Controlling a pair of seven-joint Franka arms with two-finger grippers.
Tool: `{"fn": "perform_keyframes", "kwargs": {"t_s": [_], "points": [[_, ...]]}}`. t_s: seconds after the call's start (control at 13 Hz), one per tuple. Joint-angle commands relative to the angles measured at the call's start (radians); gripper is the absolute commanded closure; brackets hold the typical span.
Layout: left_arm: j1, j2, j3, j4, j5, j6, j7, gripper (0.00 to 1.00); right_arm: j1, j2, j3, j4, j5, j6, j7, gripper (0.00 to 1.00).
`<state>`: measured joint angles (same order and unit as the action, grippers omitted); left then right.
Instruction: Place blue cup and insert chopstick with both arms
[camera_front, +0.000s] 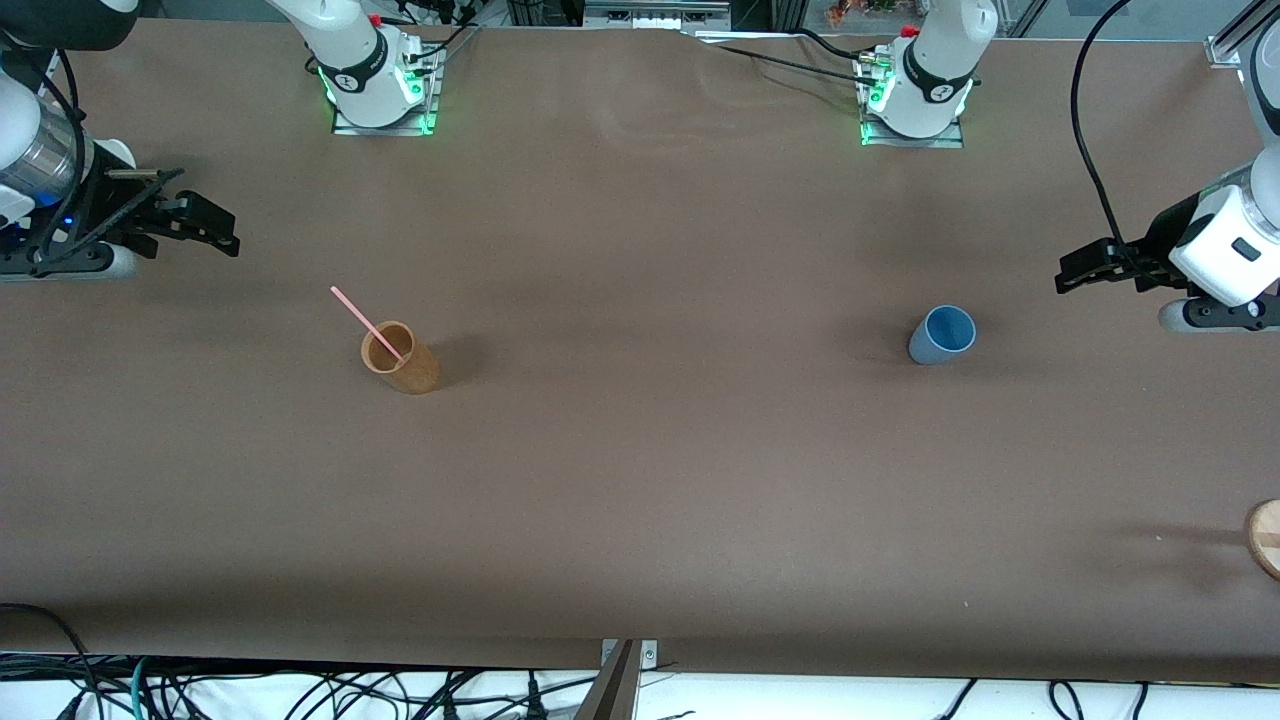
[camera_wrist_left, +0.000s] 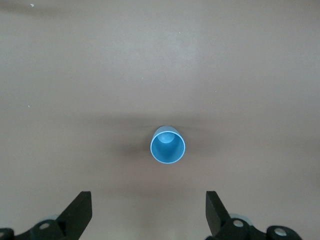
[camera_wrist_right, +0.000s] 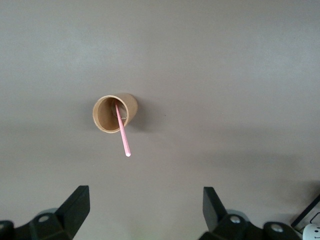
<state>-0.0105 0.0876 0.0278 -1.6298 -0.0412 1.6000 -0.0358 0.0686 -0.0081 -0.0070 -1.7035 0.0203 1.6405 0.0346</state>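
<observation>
Brown cup (camera_front: 400, 358) with chopstick (camera_front: 367, 324); both grippers' fingers (camera_wrist_left: 77, 212) wide, empty.

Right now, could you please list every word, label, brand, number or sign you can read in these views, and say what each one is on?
No text can be read.
Blue cup: plain, no markings.
Brown cup and the pink chopstick standing in it: no markings.
Arm bases at the table's edge farthest from the front camera: small round dark marks, too small to read.
Left gripper and right gripper: no label shows.

Both arms wait raised at the table's ends, left gripper (camera_front: 1068, 277) and right gripper (camera_front: 226, 232) jaws spread wide.
</observation>
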Motion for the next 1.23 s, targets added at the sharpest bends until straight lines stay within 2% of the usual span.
{"fn": "perform_keyframes", "kwargs": {"t_s": [0.0,1.15], "points": [[0.003,0.003,-0.006,0.008,0.02,0.006,0.013,0.0,-0.009,-0.004,0.005,0.001,-0.013,0.002,0.008,0.0],[0.004,0.003,-0.006,0.01,0.018,0.006,0.011,0.0,-0.009,-0.004,0.005,0.001,-0.014,-0.001,-0.007,0.0]]}}
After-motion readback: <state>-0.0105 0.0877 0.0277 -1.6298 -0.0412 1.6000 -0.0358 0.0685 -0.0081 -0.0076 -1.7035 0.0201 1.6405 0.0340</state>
